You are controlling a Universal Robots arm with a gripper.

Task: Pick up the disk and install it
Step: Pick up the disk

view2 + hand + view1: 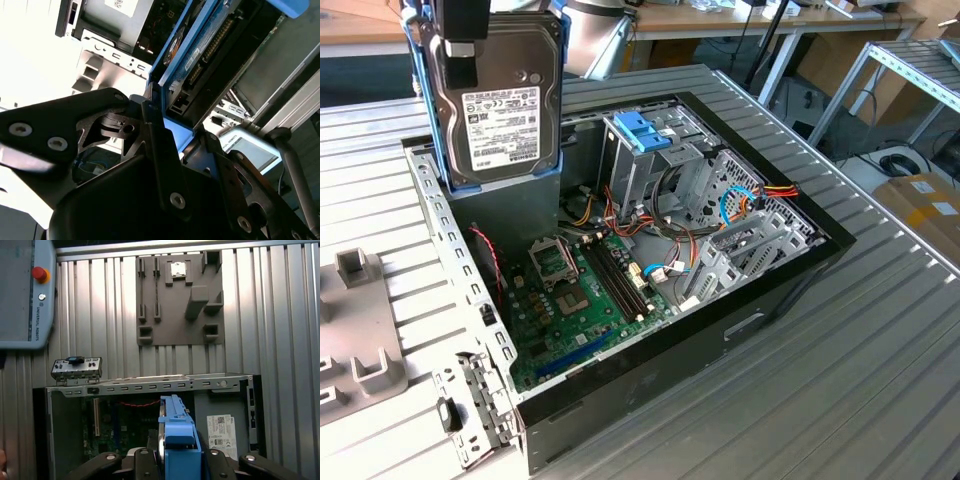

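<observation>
1. We find the gripper (181, 462) pinching the disk (502, 100). In the first wrist view its black fingers (145, 464) press on both flat sides of the blue carrier frame.
2. The disk is held upright in the air, its white label facing the exterior camera. It hangs above the open computer case (720, 340), over the corner at the exterior view's left, and touches nothing but the gripper.
3. The case lies on its side with the cover off. Inside it we note a green motherboard (575, 300) and a metal drive cage with a blue handle (642, 130).
4. The case rests on a ribbed grey metal table (840, 400), whose slats run lengthwise.
5. A grey fixture plate (175, 315) lies flat on the table, apart from the case, and a small square silver chip (179, 269) sits in one of its recesses.
6. A loose metal bracket (76, 367) lies just beside the case rim.
7. A grey teach pendant (20, 300) with a red button shows at the edge of the first wrist view.
8. In the room beyond the table stand wood-topped benches (720, 20), a metal rack (910, 65) and a cardboard box (925, 205)
</observation>
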